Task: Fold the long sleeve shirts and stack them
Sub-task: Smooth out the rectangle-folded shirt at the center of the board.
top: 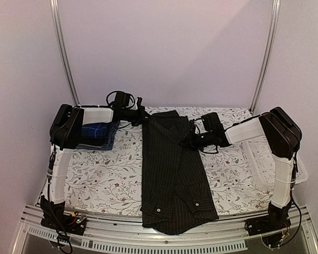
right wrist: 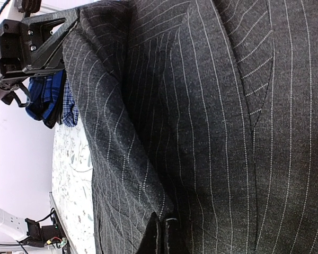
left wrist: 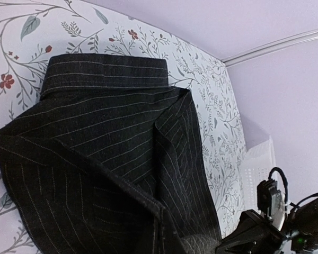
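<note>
A black long sleeve shirt (top: 172, 169) with pale pinstripes lies lengthwise down the middle of the table, its hem over the near edge. My left gripper (top: 140, 117) is at its far left corner, shut on the cloth; in the left wrist view the shirt (left wrist: 111, 137) drapes over the fingers and hides them. At the shirt's right edge, my right gripper (top: 192, 139) has its fingers (right wrist: 158, 233) pressed together on a fold of the pinstripe cloth (right wrist: 201, 106). A folded blue plaid shirt (top: 98, 135) lies at the far left, under the left arm.
A white mesh basket (top: 265, 159) stands at the right edge of the table, beneath the right arm, and also shows in the left wrist view (left wrist: 257, 164). The floral tablecloth (top: 106, 174) covers the table. Upright frame posts stand at the back corners.
</note>
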Controlling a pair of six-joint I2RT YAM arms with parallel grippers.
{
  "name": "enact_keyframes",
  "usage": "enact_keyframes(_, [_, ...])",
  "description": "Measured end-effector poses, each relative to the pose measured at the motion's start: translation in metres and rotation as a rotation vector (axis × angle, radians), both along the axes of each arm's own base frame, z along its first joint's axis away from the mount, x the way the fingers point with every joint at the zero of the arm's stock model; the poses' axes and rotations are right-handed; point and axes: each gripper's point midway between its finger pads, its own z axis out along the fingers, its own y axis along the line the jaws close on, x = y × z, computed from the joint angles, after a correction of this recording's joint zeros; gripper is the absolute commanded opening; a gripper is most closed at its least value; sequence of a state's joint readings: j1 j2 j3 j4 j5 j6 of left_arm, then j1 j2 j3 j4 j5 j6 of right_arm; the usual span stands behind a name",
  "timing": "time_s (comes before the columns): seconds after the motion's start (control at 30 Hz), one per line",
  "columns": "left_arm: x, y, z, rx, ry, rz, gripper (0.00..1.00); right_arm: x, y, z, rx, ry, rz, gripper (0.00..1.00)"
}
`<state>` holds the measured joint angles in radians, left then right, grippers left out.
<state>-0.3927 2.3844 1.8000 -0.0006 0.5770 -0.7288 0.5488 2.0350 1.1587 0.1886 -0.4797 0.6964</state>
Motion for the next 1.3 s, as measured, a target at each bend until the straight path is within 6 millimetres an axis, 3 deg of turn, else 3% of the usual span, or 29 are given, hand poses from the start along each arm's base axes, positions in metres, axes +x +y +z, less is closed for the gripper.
enact_keyframes(0.23, [0.018,0.009,-0.005,0.012,-0.025,0.041,0.02,0.018,0.004,0.015,0.007,-0.057,-0.029,0.00])
enact_keyframes(0.37, [0.029,0.014,-0.015,0.033,-0.030,0.062,0.29,0.030,0.004,0.009,-0.016,-0.074,-0.060,0.02])
enact_keyframes(0.47, [0.037,0.021,-0.021,0.065,-0.041,0.083,0.40,0.032,0.000,-0.003,-0.050,-0.055,-0.079,0.16])
enact_keyframes(0.63, [0.045,0.036,-0.026,0.134,-0.055,0.124,0.39,0.033,-0.008,-0.012,-0.101,-0.059,-0.097,0.33])
enact_keyframes(0.77, [0.052,0.048,-0.025,0.211,-0.067,0.157,0.36,0.033,-0.016,-0.015,-0.156,-0.065,-0.111,0.36])
enact_keyframes(1.0, [0.069,0.054,-0.018,0.336,-0.120,0.185,0.38,0.039,-0.024,0.017,-0.208,-0.154,-0.129,0.39])
enact_keyframes(1.3, [0.064,0.051,-0.070,0.446,-0.062,0.146,0.40,0.037,-0.009,0.034,-0.265,-0.231,-0.066,0.41])
